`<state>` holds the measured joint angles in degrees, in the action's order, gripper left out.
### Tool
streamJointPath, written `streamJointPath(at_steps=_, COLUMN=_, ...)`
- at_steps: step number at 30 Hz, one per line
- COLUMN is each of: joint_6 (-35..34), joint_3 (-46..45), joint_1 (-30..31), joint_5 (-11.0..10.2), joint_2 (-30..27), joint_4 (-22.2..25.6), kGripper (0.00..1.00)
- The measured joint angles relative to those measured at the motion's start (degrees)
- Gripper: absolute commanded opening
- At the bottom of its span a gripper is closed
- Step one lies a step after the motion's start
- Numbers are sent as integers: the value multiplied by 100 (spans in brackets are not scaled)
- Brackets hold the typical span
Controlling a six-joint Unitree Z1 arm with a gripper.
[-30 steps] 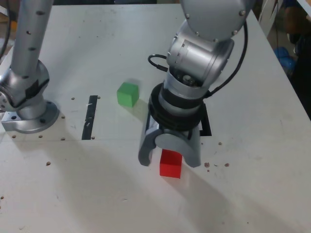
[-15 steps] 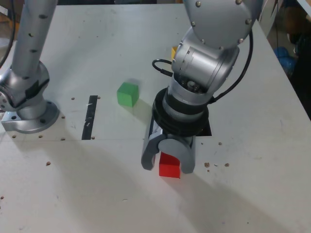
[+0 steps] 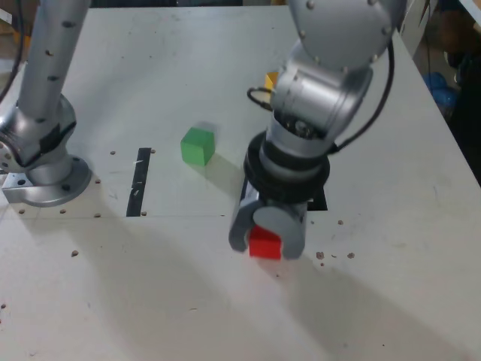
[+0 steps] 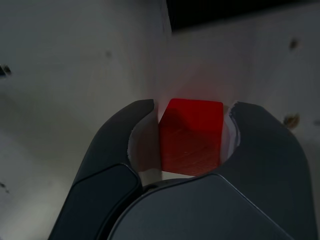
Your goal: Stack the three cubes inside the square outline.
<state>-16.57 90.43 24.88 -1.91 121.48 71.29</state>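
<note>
Gripper (image 3: pixel 266 250) clamped on red cube (image 3: pixel 264 244), cube between both fingers. Cube clearance off table (image 3: pixel 180 301): can't tell. Square outline (image 3: pixel 320 198) mostly hidden behind gripper, black corner showing on exterior view's right. Green cube (image 3: pixel 198 147) on table, between black strip (image 3: pixel 139 182) and arm (image 3: pixel 304 113) in exterior view. Yellow cube (image 3: pixel 270 80) partly hidden behind arm. No cubes stacked in visible area.

gaps around the green block
a gap runs between the green block (image 3: pixel 198 147) and the black strip (image 3: pixel 140 184) — another lies between green and yellow (image 3: pixel 271 80) blocks. the gripper's (image 4: pixel 192 106) jaw space is taken up by the red block (image 4: pixel 192 136).
</note>
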Motion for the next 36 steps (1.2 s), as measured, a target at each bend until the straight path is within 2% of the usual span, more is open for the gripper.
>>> streamJointPath(at_steps=2, joint_6=55, joint_3=-153, joint_1=-85, joint_5=-84, joint_2=-207, joint_4=0, kGripper=33)
streamJointPath(at_steps=7, joint_6=309, joint_3=-386, joint_1=-385, joint_5=-125, joint_2=-462, joint_4=0, kGripper=33)
streamJointPath(at_steps=13, joint_6=802, joint_3=-175, joint_1=-977, joint_5=-203, joint_2=-488, joint_4=34, kGripper=33)
streamJointPath(at_steps=17, joint_6=1157, joint_3=180, joint_1=-1392, joint_5=-227, joint_2=-318, joint_4=118, kGripper=33)
streamJointPath(at_steps=25, joint_6=1475, joint_3=455, joint_1=-1868, joint_5=-135, joint_2=-210, joint_4=518, kGripper=33)
streamJointPath(at_steps=30, joint_6=1487, joint_3=452, joint_1=-1869, joint_5=-86, joint_2=-71, joint_4=465, kGripper=33)
streamJointPath(at_steps=36, joint_6=1560, joint_3=392, joint_1=-1871, joint_5=69, joint_2=143, joint_4=297, kGripper=33)
